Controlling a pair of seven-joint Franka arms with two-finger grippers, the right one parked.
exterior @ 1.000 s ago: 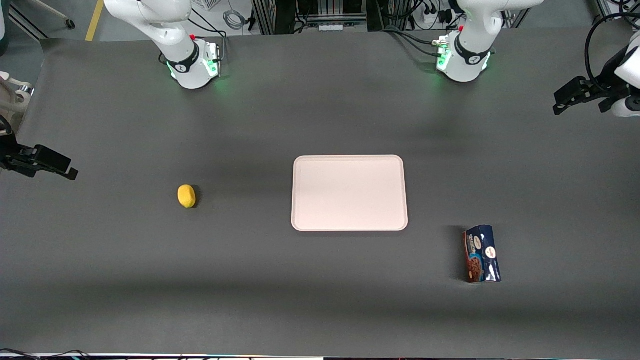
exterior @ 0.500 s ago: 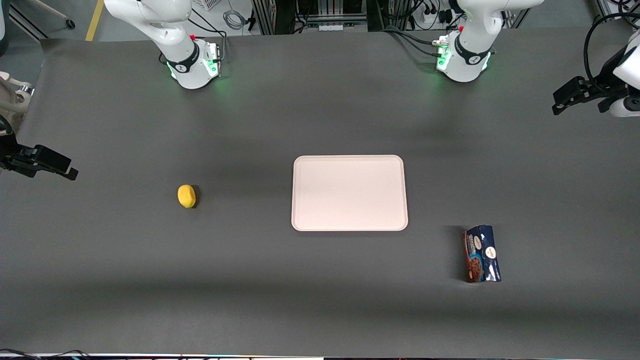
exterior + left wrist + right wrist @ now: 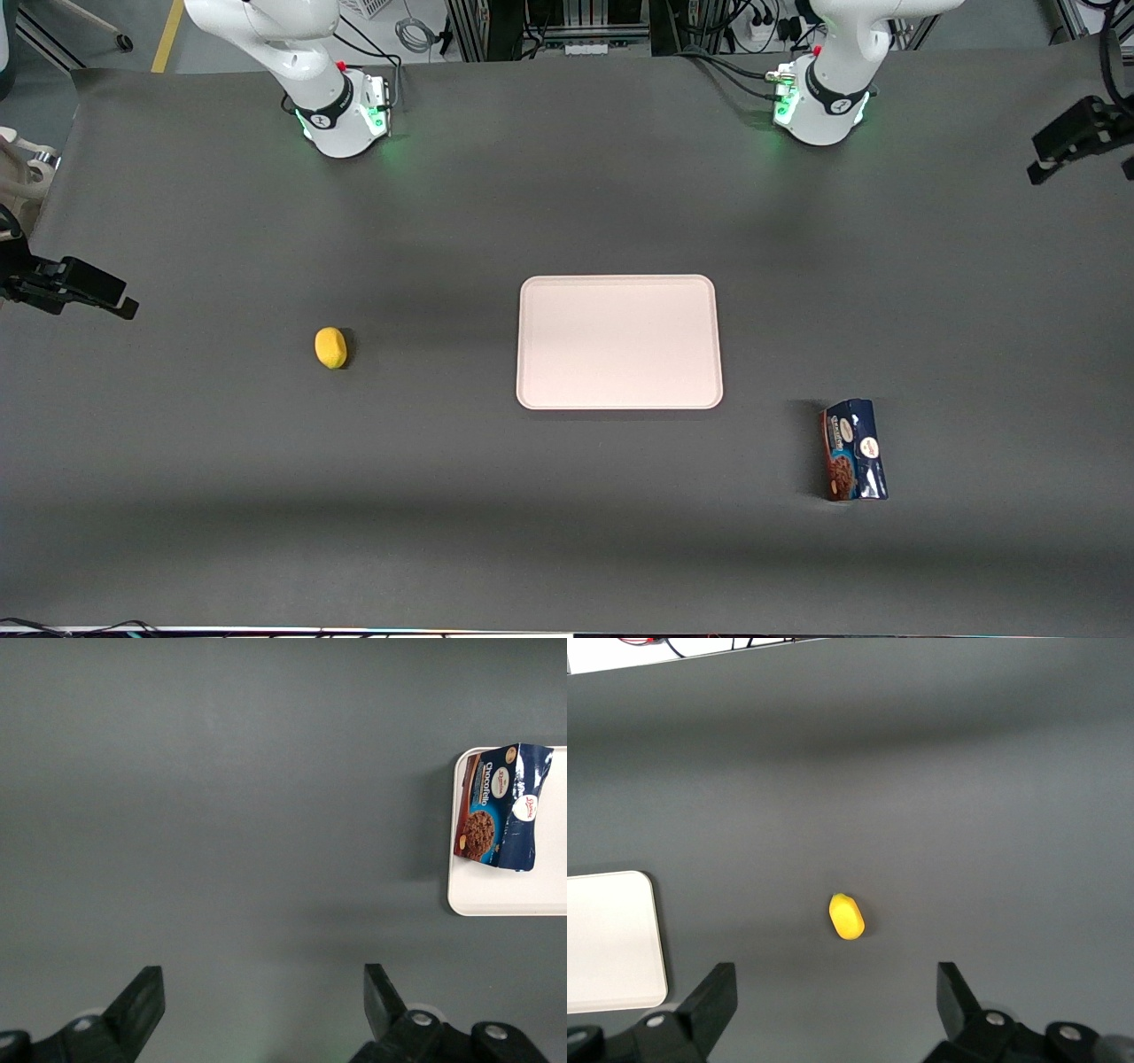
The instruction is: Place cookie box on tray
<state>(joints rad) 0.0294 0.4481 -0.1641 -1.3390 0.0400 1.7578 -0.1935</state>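
Your gripper (image 3: 261, 1010) hangs spread wide and empty above bare table (image 3: 266, 496) at the working arm's end, touching nothing. The cookie box (image 3: 854, 450) lies flat well apart from it, nearer the front camera, just beside the tray (image 3: 619, 400).

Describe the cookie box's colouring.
Cookie box: dark blue, brown cookie picture, white-red round logo; clearest in the left wrist view. Gripper is open.

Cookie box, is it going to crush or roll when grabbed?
Probably light and crushable: the cookie box looks creased. Lying flat, it should slide, not roll. The open gripper hangs toward the working arm's end of the table.
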